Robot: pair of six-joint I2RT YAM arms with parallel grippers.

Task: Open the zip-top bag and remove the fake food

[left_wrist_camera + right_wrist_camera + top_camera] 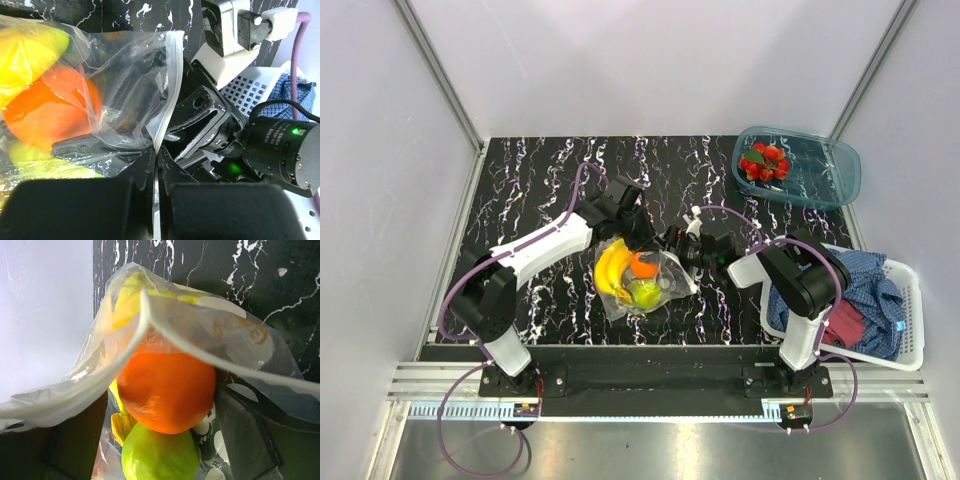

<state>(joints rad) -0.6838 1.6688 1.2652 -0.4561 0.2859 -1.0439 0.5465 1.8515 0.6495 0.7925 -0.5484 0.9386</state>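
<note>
The clear zip-top bag [672,287] lies mid-table with a yellow banana [610,270], an orange [643,265] and a green round fruit [644,292] inside. My left gripper [642,240] is shut on the bag's zip edge [167,90], holding the mouth up. My right gripper [672,262] reaches into the mouth from the right. In the right wrist view its open fingers [240,435] stand on either side of the orange [165,390], with the green fruit [160,455] below and the banana [125,305] behind. A red berry cluster [765,162] lies apart in the teal tray.
The teal translucent tray [845,175] sits at the back right. A white slatted basket [910,330] with blue checked and red cloths [860,295] stands at the right edge, close to my right arm. White walls enclose the black marbled table [540,180].
</note>
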